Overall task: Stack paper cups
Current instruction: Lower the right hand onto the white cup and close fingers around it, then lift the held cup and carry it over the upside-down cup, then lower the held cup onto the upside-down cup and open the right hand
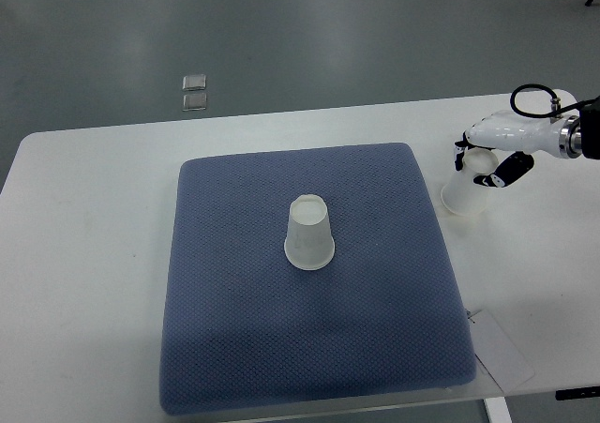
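Note:
One white paper cup (pixel 309 234) stands upside down near the middle of the blue mat (pixel 234 329). A second white paper cup (pixel 466 194) is at the mat's right edge, over the white table, tilted slightly. My right hand (pixel 487 165) comes in from the right edge and has its fingers wrapped around this second cup's upper part. The left hand does not show.
The white table (pixel 84 254) carries the mat. A white paper tag (pixel 502 353) lies by the mat's near right corner. Two small square floor fittings (pixel 194 92) sit on the grey floor beyond the table.

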{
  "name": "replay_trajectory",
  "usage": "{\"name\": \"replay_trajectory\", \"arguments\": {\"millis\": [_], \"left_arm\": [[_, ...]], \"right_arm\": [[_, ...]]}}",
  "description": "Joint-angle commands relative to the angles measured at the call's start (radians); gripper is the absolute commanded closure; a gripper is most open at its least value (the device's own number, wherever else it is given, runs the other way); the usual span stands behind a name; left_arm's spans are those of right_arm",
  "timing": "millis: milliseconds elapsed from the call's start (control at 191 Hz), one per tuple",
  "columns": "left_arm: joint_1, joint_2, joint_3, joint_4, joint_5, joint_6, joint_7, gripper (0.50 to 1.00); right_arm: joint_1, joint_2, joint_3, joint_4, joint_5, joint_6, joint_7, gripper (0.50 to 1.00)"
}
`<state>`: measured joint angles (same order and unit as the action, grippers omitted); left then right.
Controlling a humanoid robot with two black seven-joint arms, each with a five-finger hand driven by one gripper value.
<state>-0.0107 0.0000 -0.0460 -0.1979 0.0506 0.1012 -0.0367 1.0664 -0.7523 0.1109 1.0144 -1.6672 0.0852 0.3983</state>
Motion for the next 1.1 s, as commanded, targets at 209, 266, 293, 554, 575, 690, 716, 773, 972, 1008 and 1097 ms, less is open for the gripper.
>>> {"name": "replay_trajectory", "arguments": {"millis": [209, 266, 293, 554, 575, 690, 716, 773, 972, 1008, 1097], "left_arm": [[0.0, 0.0, 0.0, 0.0, 0.0, 0.0, 0.0, 0.5], [0.0, 0.0, 0.0, 0.0, 0.0, 0.0, 0.0, 0.5], [0.0, 0.0, 0.0, 0.0, 0.0, 0.0, 0.0, 0.5], [0.0, 0.0, 0.0, 0.0, 0.0, 0.0, 0.0, 0.5], [0.0, 0.0, 0.0, 0.0, 0.0, 0.0, 0.0, 0.5], [0.0, 0.0, 0.0, 0.0, 0.0, 0.0, 0.0, 0.5], [0.0, 0.0, 0.0, 0.0, 0.0, 0.0, 0.0, 0.5], [0.0, 0.0, 0.0, 0.0, 0.0, 0.0, 0.0, 0.5], [0.0, 0.0, 0.0, 0.0, 0.0, 0.0, 0.0, 0.5], [0.0, 0.0, 0.0, 0.0, 0.0, 0.0, 0.0, 0.5], [0.0, 0.0, 0.0, 0.0, 0.0, 0.0, 0.0, 0.5]], "right_arm": [[0.213, -0.067, 0.01, 0.085, 0.096, 0.021, 0.091, 1.0], [0.257, -0.082, 0.016, 0.121, 0.139, 0.047, 0.097, 1.0], [0.277, -0.088, 0.018, 0.133, 0.152, 0.059, 0.099, 1.0], [0.397, -0.045, 0.098, 0.239, 0.193, 0.196, 0.102, 1.0], [0.399, -0.033, 0.104, 0.246, 0.193, 0.203, 0.102, 1.0], [0.402, 0.016, 0.119, 0.282, 0.195, 0.219, 0.1, 1.0], [0.402, 0.03, 0.119, 0.291, 0.193, 0.223, 0.1, 1.0], [0.402, 0.059, 0.119, 0.302, 0.195, 0.232, 0.097, 1.0], [0.389, 0.159, 0.113, 0.312, 0.185, 0.268, 0.09, 1.0], [0.388, 0.172, 0.112, 0.312, 0.184, 0.272, 0.09, 1.0], [0.379, 0.192, 0.105, 0.312, 0.178, 0.285, 0.088, 1.0]]}}
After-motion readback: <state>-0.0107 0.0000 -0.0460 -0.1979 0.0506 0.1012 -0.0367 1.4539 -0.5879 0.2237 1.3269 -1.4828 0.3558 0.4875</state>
